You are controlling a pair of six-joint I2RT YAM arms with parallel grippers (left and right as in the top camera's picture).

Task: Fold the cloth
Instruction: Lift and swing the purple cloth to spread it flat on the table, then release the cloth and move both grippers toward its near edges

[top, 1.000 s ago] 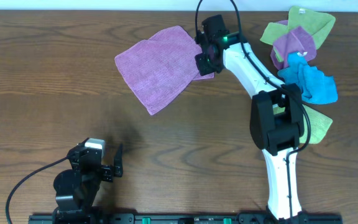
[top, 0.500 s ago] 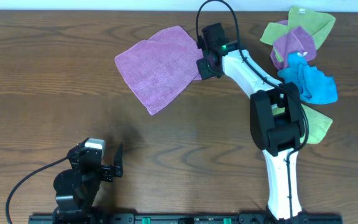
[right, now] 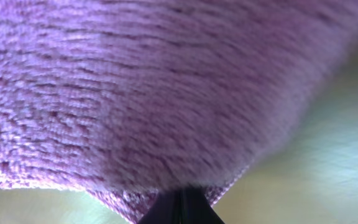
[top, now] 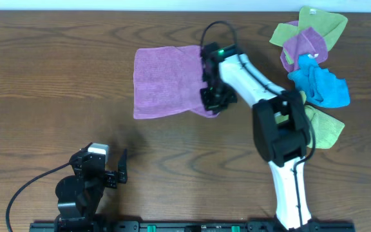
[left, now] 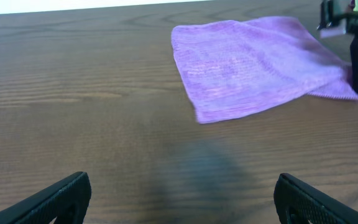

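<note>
A purple cloth (top: 166, 80) lies on the wooden table, roughly square, with its right edge lifted. My right gripper (top: 212, 100) is shut on the cloth's lower right corner; in the right wrist view the purple cloth (right: 154, 93) fills the frame above the closed fingertips (right: 180, 208). The cloth also shows in the left wrist view (left: 260, 65), far ahead. My left gripper (top: 118, 169) is open and empty near the table's front left, its fingers wide apart in the left wrist view (left: 182, 202).
A pile of green, purple and blue cloths (top: 311, 55) sits at the back right, with a green cloth (top: 327, 129) beside the right arm. The wooden table (top: 57, 84) extends bare to the left.
My right gripper has pulled the cloth's corner toward the front and slightly left, swinging the cloth from a slanted lay into a squarer one. The left arm has not moved.
</note>
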